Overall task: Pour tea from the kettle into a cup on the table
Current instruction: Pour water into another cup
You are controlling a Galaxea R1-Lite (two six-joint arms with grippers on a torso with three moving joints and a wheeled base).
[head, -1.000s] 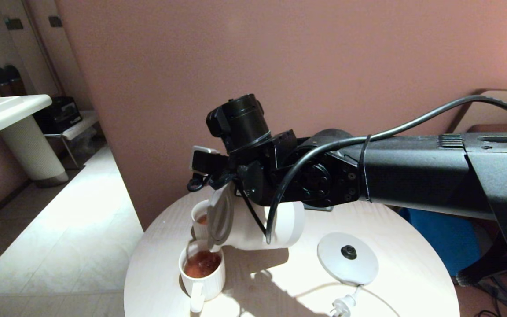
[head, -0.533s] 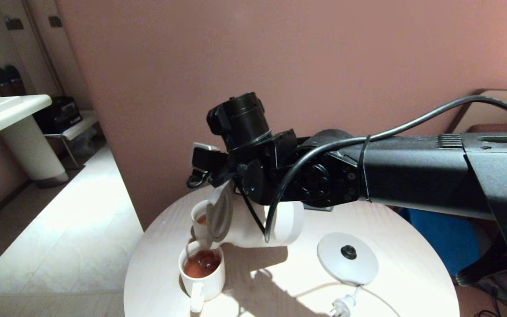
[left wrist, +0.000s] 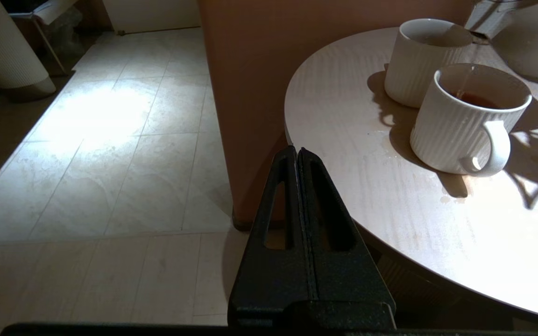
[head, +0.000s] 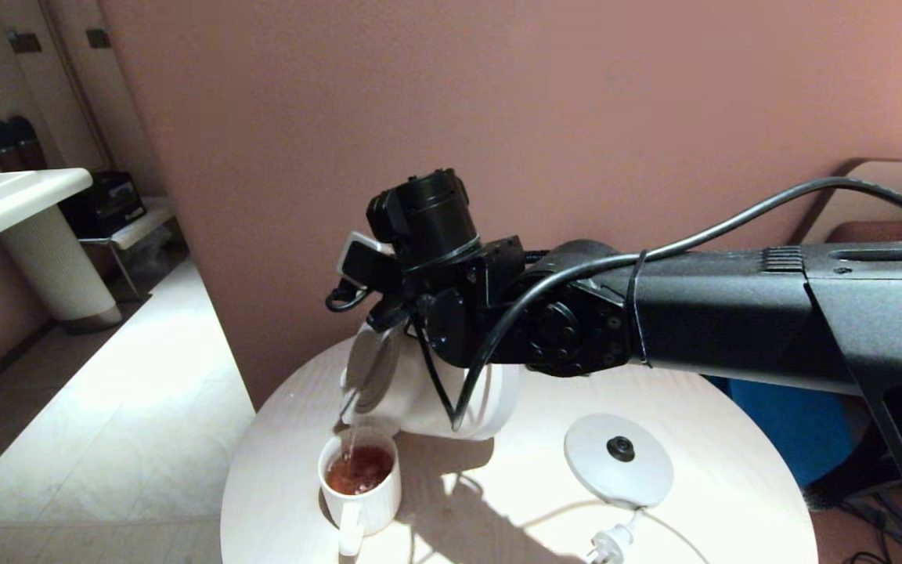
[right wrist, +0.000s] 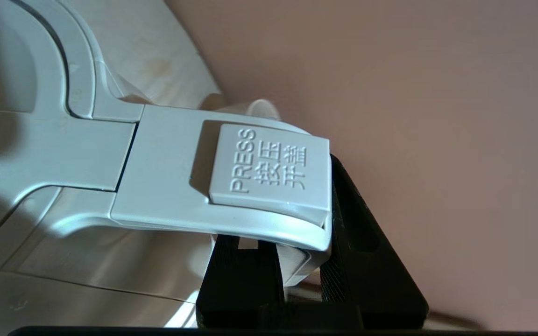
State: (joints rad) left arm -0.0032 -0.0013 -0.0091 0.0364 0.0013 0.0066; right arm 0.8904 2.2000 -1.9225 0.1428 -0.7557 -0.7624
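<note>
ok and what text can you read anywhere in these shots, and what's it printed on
"PRESS" stands raised on the white lid-release button at the top of the kettle handle, which the right pincer grips.
"按压开盖" stands beside it on the same button, in raised characters.
No other text shows: none on the cups, the kettle base or the table.

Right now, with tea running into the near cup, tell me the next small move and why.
Probably start tipping the kettle back upright. The right gripper is shut on its handle, a thin stream still falls, and the near cup looks well filled, so more tilt risks overflow onto the table.
</note>
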